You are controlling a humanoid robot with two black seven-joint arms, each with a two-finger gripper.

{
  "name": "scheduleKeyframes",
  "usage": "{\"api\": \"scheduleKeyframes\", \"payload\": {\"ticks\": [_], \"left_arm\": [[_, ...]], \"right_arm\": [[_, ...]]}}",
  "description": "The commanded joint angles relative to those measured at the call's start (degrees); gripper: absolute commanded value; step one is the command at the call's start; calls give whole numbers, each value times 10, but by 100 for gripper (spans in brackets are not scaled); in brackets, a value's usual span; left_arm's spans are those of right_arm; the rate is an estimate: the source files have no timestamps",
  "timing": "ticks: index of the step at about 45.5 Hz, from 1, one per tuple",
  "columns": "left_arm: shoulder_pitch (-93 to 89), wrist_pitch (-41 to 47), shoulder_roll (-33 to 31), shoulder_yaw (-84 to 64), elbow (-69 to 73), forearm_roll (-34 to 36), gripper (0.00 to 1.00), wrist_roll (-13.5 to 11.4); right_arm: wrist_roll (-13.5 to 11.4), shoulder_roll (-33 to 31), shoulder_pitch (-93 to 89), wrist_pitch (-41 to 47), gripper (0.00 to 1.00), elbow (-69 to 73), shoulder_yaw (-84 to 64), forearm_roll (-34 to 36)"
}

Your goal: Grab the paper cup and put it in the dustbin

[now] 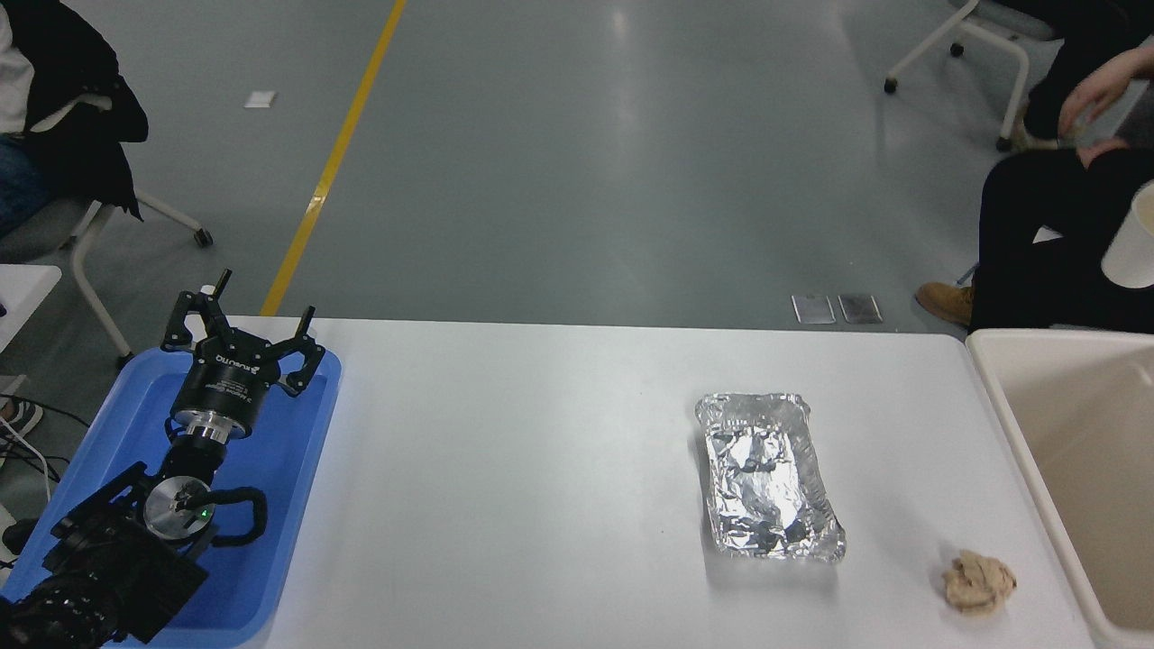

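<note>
The white paper cup [1132,238] shows only partly at the picture's right edge, in the air above the far end of the cream dustbin [1017,451]. What holds it is cut off by the frame; my right gripper is out of view. The dustbin stands at the table's right end and what I see of its inside holds nothing. My left gripper [243,314] is open and empty, parked over the blue tray [297,469] at the lower left.
A crinkled silver foil tray [766,478] lies right of the table's middle. A crumpled brown paper ball [978,582] sits near the front right, beside the dustbin. A seated person's dark legs [1037,243] are beyond the far right corner; another person sits at far left.
</note>
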Motion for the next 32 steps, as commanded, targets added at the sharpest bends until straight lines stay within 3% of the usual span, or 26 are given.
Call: {"api": "scheduleKeyframes", "payload": {"ticks": [1,8,32], "left_arm": [[0,0,-1,0,-1,0,100,0],[0,0,-1,0,0,0,100,0],[0,0,0,0,0,0,100,0]], "right_arm": [[-19,29,-157,-88,0,-114,85,1],[-21,62,-236,-139,0,-138,137,2],[-41,152,-369,-177,0,-173,258,37]]}}
